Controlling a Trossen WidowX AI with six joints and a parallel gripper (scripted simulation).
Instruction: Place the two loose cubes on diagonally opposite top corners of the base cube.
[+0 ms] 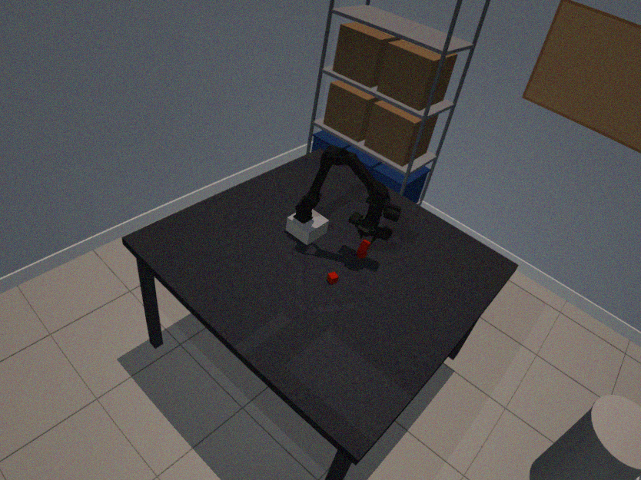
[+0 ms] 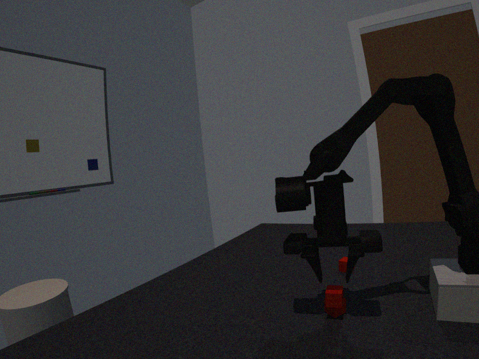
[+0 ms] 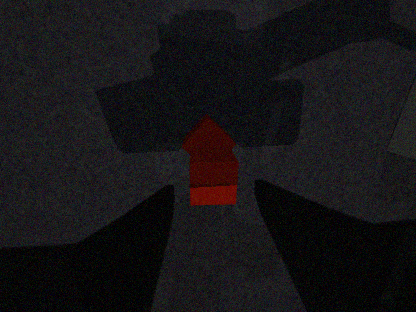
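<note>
First cube let go on the base cube, second waiting

From where I stand, the dark table (image 1: 278,303) (image 2: 247,294) takes up most of the view; the black arm (image 1: 317,183) (image 2: 416,89) arches over it from its white block (image 1: 299,230) (image 2: 455,302), at about 10 o'clock from the stack in the top view. The gripper (image 1: 366,237) (image 2: 333,281) (image 3: 214,189) points down with its fingers spread, daylight on both sides of the red cube and nothing gripped; in the exterior view the tips hang just above it.

That upper cube (image 1: 366,244) (image 2: 334,295) (image 3: 213,195) looks level, turned against the fixed base cube (image 1: 362,253) (image 2: 335,311) (image 3: 207,135), whose corner pokes out toward 12 o'clock in the wrist view; the other loose cube (image 1: 333,277) (image 2: 343,264) sits on the table, between 7 and 8 o'clock from the stack in the top view.

I'd call this the withdrawal after the first placement; best to rise dead straight, fingers well parted, with no twist or sideways drift until the tips are high; a brush could slide the upper cube or tip it off its corner. Before fetching the second, I'd check that the first stands alone and leaves room at the 12 o'clock corner for a slim gap.
</note>
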